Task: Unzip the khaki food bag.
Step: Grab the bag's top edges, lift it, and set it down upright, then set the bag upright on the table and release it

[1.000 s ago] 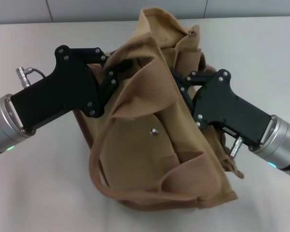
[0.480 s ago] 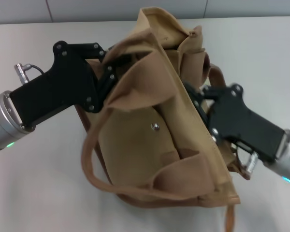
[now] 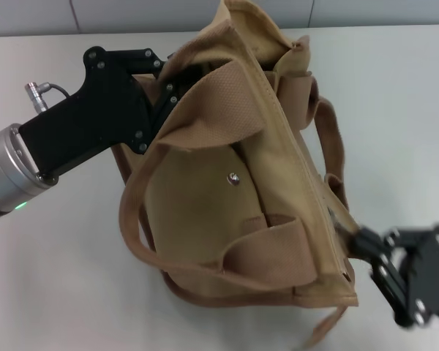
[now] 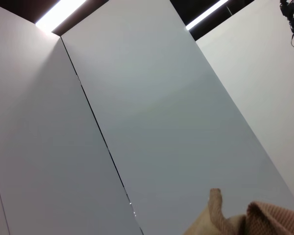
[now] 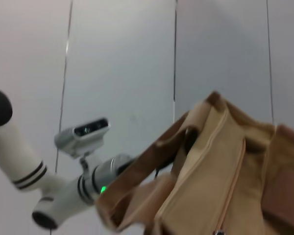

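Observation:
The khaki food bag [image 3: 227, 219] stands on the white table, a wide webbing handle [image 3: 219, 99] draped over its top and a snap button [image 3: 234, 178] on its front. My left gripper [image 3: 177, 79] is shut on the bag's top edge at the far left end, its tips hidden in the fabric. My right gripper [image 3: 351, 238] is at the near right end of the bag's top, shut on the zipper pull [image 5: 218, 231]. The zipper line [image 5: 232, 181] runs up the bag [image 5: 201, 196] in the right wrist view. The left wrist view shows only a corner of the bag [image 4: 264, 220].
The white table [image 3: 51, 278] extends all around the bag. A handle loop [image 3: 132, 234] hangs off the bag's front left. Grey wall panels [image 3: 132, 14] stand behind. My left arm [image 5: 63, 196] shows beyond the bag in the right wrist view.
My right gripper has slid along the bag's top from the middle to the near right end. The bag has shifted and stretched a little. The left gripper has stayed on the far end.

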Controlling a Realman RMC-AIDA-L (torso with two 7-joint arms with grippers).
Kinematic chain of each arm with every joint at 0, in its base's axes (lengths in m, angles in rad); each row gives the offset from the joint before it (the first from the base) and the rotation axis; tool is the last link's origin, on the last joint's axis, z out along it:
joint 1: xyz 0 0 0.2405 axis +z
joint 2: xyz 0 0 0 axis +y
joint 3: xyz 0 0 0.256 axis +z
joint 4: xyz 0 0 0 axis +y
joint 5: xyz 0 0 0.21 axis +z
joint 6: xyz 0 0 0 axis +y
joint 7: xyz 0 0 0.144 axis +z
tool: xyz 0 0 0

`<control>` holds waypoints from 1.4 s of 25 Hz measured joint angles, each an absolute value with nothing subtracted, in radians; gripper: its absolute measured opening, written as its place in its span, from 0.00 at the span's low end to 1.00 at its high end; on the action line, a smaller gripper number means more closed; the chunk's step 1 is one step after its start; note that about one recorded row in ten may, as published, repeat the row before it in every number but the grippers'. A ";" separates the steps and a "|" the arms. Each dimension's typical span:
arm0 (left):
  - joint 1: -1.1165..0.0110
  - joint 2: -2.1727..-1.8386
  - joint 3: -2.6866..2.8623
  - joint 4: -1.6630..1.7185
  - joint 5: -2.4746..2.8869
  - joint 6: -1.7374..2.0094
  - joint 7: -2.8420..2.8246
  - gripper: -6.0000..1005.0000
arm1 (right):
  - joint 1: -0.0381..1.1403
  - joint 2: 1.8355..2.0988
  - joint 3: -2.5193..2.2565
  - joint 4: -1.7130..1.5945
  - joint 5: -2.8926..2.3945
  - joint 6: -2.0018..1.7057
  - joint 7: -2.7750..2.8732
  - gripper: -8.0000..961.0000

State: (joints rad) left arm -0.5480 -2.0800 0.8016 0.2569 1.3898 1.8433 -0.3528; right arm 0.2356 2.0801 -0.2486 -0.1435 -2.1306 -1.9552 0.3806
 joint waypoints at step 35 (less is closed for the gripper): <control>-0.555 -2.080 0.807 0.247 1.377 1.834 -0.353 0.07 | 0.273 2.086 -0.114 -0.251 -2.209 -1.772 0.632 0.76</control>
